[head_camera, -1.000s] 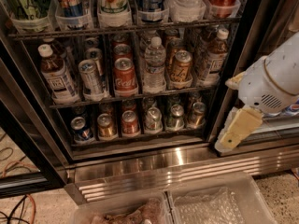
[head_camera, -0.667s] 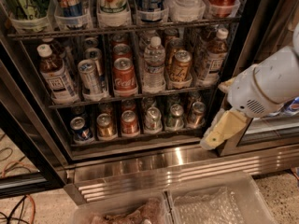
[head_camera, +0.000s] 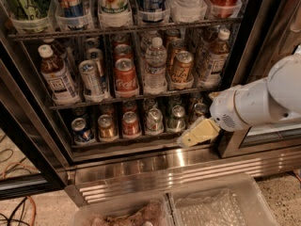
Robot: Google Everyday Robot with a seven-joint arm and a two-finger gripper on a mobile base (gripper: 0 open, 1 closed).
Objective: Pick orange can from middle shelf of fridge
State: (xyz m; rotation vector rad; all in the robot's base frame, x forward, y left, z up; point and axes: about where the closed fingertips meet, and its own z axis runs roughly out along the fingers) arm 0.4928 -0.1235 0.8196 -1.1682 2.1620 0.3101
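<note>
Jaws: fully open. The pale yellow two-finger gripper [head_camera: 200,133] hangs before the right end of the lowest rack, beneath the dark wire middle shelf [head_camera: 136,97] of the black-framed drinks fridge [head_camera: 244,41]. The amber-orange drink can [head_camera: 181,68] stands upright on that shelf, untouched, between a clear plastic water bottle [head_camera: 155,66] and a white-capped brown tea bottle [head_camera: 214,55].

The smooth white rounded plastic arm [head_camera: 263,100] is showing 1 dotted vent patch [head_camera: 229,121] near its wrist. Its pale yellow blocky gripper [head_camera: 192,137] is hanging before the black-framed drinks fridge [head_camera: 188,172], low right.
</note>
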